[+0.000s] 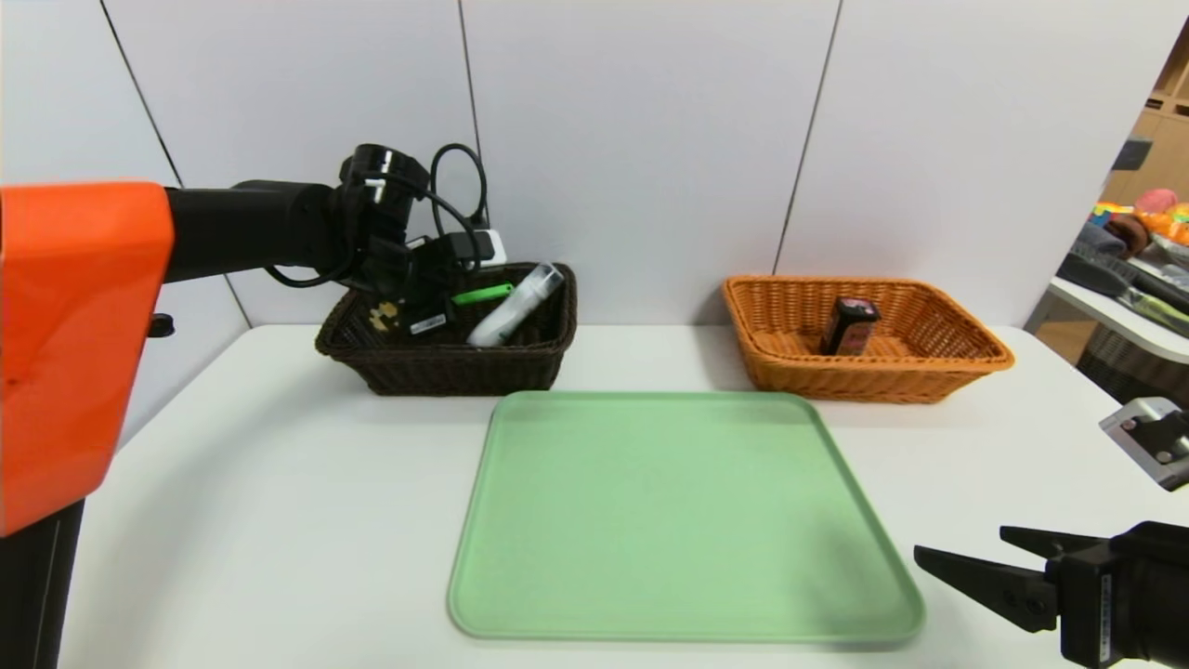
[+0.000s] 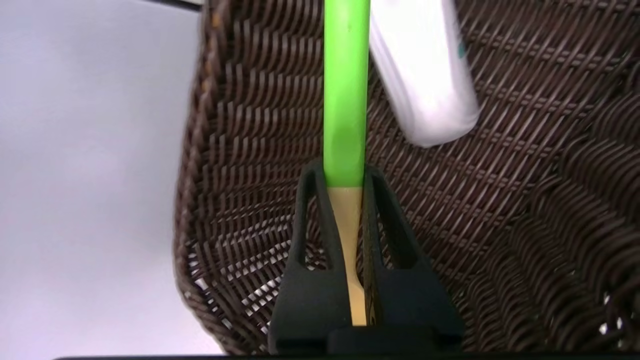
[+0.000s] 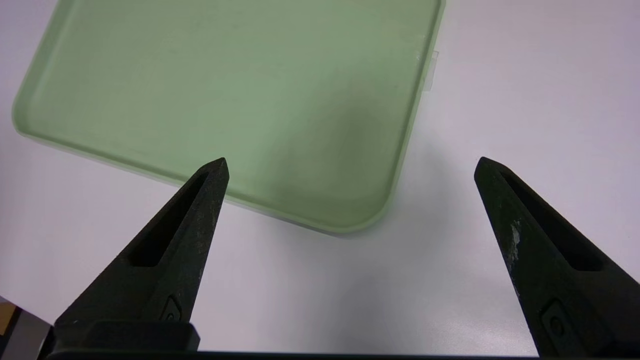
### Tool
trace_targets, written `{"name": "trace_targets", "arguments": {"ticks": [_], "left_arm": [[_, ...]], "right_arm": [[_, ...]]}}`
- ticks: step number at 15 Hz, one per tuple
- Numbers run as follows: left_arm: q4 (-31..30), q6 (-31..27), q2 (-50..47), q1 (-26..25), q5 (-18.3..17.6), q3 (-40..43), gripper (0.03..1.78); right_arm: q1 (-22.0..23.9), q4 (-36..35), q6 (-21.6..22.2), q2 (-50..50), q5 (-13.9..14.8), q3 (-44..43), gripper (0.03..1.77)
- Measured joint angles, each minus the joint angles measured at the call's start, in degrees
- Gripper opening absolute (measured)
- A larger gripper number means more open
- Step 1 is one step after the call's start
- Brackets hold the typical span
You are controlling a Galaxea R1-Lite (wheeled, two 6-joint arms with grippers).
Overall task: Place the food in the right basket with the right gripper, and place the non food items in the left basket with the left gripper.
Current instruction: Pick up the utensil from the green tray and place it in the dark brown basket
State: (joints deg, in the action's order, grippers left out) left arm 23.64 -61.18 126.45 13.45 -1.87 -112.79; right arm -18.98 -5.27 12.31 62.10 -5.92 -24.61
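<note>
Bright, diffuse light washes over the table (image 1: 279,520), with soft shadows beneath the right tool (image 3: 352,160). Beyond the left tool (image 2: 345,172), the white bottle (image 2: 425,75) glares nearly featureless, its edges slightly blurred.

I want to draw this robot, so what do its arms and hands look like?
The left arm is black with a big orange-red part, and thin black cables loop near its wrist. Both hands are black with pointy fingers that have long slots in them. The right hand has a pale scuff on one finger, and there's a silvery metal piece nearby.
</note>
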Motion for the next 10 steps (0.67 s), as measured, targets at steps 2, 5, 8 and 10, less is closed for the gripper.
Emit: {"name": "trace_targets", "arguments": {"ticks": [2,5,8,10], "left_arm": [[-0.1,0.2,0.7,0.1,0.0,-0.1,0.14],[-0.3,0.3,1.3,0.2,0.0,-0.2,0.14],[-0.5,0.3,1.4,0.2,0.1,-0.3,0.14],[-0.4,0.3,1.3,0.1,0.1,-0.3,0.23]], "right_arm": [[0.0,0.0,0.1,0.0,0.5,0.0,1.7],[0.0,0.0,0.1,-0.2,0.4,0.1,1.7],[0.0,0.0,0.1,-0.3,0.4,0.1,1.7],[0.0,0.1,0.1,-0.6,0.4,0.1,1.7]]}}
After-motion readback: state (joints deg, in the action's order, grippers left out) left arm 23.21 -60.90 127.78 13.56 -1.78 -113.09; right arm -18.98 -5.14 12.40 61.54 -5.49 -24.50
